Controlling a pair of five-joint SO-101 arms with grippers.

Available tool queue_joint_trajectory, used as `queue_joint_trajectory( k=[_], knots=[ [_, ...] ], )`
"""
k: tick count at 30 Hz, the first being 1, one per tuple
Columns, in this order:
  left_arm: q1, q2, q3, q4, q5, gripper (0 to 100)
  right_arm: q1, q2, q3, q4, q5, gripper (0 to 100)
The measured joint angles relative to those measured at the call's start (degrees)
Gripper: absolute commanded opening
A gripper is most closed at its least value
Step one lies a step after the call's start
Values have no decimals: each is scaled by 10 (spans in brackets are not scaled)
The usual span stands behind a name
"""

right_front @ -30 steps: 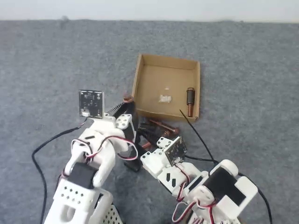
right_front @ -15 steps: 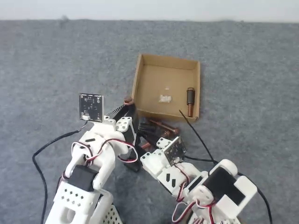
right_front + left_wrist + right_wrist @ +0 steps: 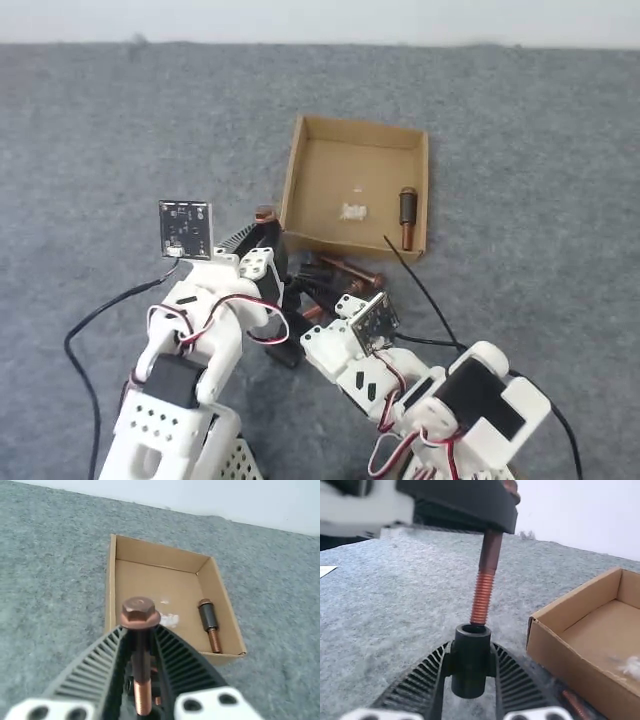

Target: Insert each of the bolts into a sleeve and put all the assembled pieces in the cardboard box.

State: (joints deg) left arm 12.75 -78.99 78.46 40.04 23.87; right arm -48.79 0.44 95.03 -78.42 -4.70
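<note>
Nearest, the right hand (image 3: 469, 652) is clamped on a short black cylindrical sleeve (image 3: 470, 677), held upright with its open mouth up so it can take a bolt from above. The left hand (image 3: 140, 635) is clenched on a long copper hex-head bolt (image 3: 140, 614), gripped by the shank just under the head and hanging threads-down. In the right wrist view the threaded tip sits right at the sleeve mouth, roughly lined up; I can't tell if it's entered yet. My read is that insertion is about to go, so a small tilt could jam it on the rim. Just past the hands, loose copper bolts (image 3: 350, 268) lie on the grey carpeted counter (image 3: 520, 150) beside the box's near wall; the count is hard to tell. Farthest is the open shallow brown cardboard box (image 3: 293, 185). It holds one finished bolt-in-sleeve piece (image 3: 407, 218) lying flat along one side wall, plus a small white scrap (image 3: 351, 211) mid-floor.
</note>
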Motion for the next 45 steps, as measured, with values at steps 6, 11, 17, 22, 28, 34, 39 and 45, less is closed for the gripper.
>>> queue_joint_trajectory(
  k=[6,11,17,22,28,34,39,45],
  knots=[
    [0,0,0,0,0,12,0,0,0,0,0,6],
    [0,0,0,1,0,12,0,0,0,0,0,6],
    [15,-6,-5,32,-4,12,0,0,0,1,0,6],
    [17,-6,-5,33,-4,11,0,0,0,1,0,6],
    [17,-7,-11,52,-19,11,0,0,0,1,0,6],
    [18,-7,-12,56,-48,11,0,1,0,1,0,6],
    [18,-7,-12,56,-51,11,0,1,0,1,0,6],
    [41,-6,-25,89,-50,11,7,-1,0,0,0,6]
  ],
)
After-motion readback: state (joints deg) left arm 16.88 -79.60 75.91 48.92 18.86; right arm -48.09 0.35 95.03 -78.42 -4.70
